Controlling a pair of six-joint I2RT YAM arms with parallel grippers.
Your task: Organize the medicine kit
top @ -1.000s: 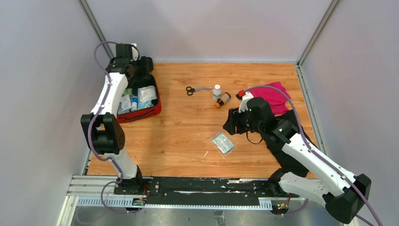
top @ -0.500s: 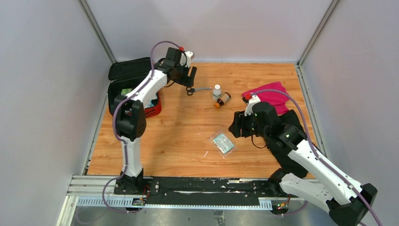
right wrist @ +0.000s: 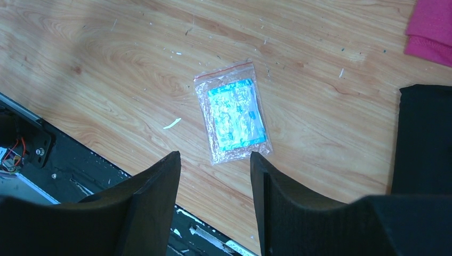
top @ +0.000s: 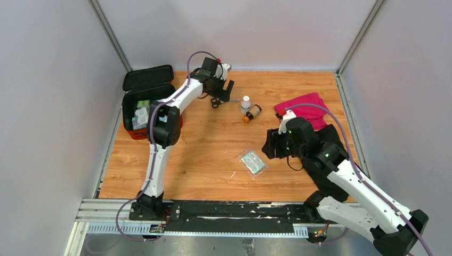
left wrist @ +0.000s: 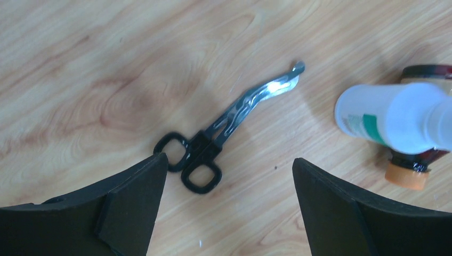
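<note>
The medicine kit (top: 136,134), a red zip case, lies open at the far left with its black lid (top: 148,78) back and packets inside. My left gripper (top: 226,95) hangs open and empty over black-handled scissors (top: 215,103). In the left wrist view the scissors (left wrist: 213,143) lie on the wood just ahead of the gripper (left wrist: 229,176), handles by the left finger. My right gripper (top: 269,144) is open and empty, above and right of a clear bag with a blue packet (top: 252,161). In the right wrist view the bag (right wrist: 234,114) lies just ahead of the gripper (right wrist: 215,160).
A white bottle (top: 245,102) and an amber bottle with an orange cap (top: 252,113) lie right of the scissors; both show in the left wrist view (left wrist: 397,120), (left wrist: 410,170). A magenta cloth (top: 306,111) and a black cloth (top: 335,140) lie at the right. Walls enclose the table.
My left gripper has swung from over the kit to the right and now hangs over the scissors. The right gripper has shifted slightly right and nearer.
</note>
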